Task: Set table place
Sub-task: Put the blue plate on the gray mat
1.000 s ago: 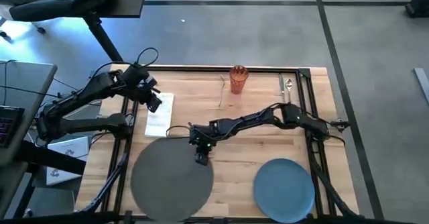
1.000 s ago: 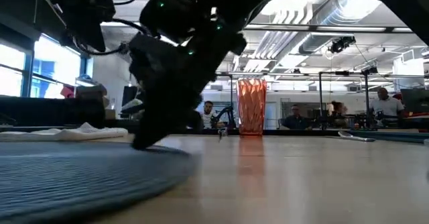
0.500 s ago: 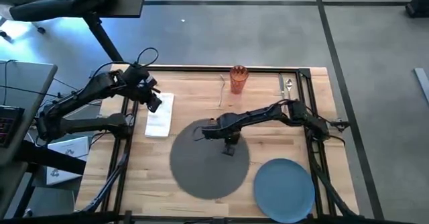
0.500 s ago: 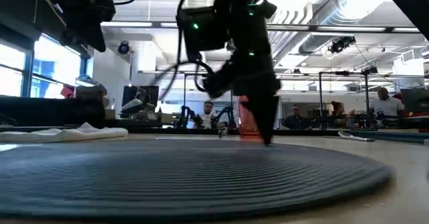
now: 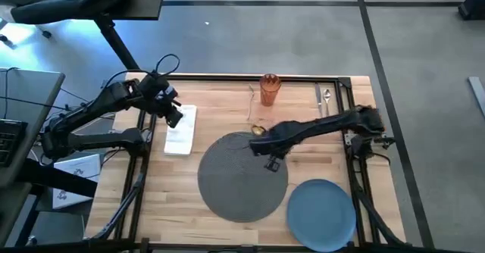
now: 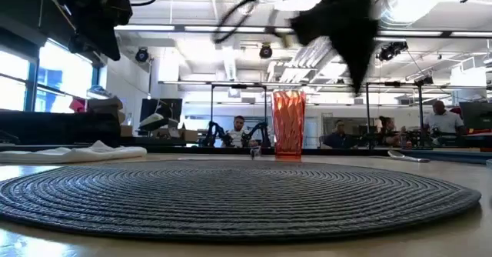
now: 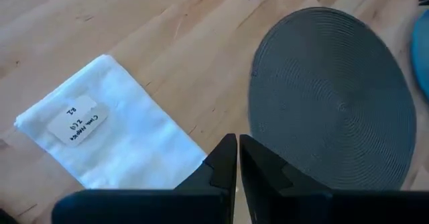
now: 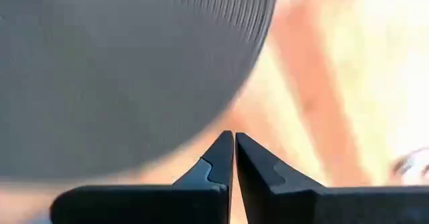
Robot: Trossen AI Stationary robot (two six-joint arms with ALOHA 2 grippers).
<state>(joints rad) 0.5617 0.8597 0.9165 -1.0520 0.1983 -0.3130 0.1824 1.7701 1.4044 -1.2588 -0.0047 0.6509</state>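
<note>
— Hanging over the placemat's (image 5: 243, 176) two o'clock edge, the right tool (image 5: 270, 164) has its fingers pressed together with nothing between them; the low view shows it lifted clear above the mat.

— And the left tool (image 5: 174, 118)?

— It sits above the white napkin's (image 5: 181, 129) eleven o'clock corner, fingers also pressed together and empty. The napkin has a small label on it and lies flat on the desk (image 5: 311, 156), just off the placemat's ten o'clock side, a strip of bare wood between them.

— Where is the rest of the setting?

— The grey round placemat lies flat near the middle of the desk. The blue plate (image 5: 321, 214) is at its four o'clock, close beside it at the desk's near edge. The orange tumbler (image 5: 269, 89) stands upright at the placemat's twelve o'clock, by the far rail. A fork (image 5: 250, 102) lies just at the tumbler's nine o'clock side, and a spoon (image 5: 326, 98) lies at its three o'clock, well apart from it, near the far right corner.
</note>
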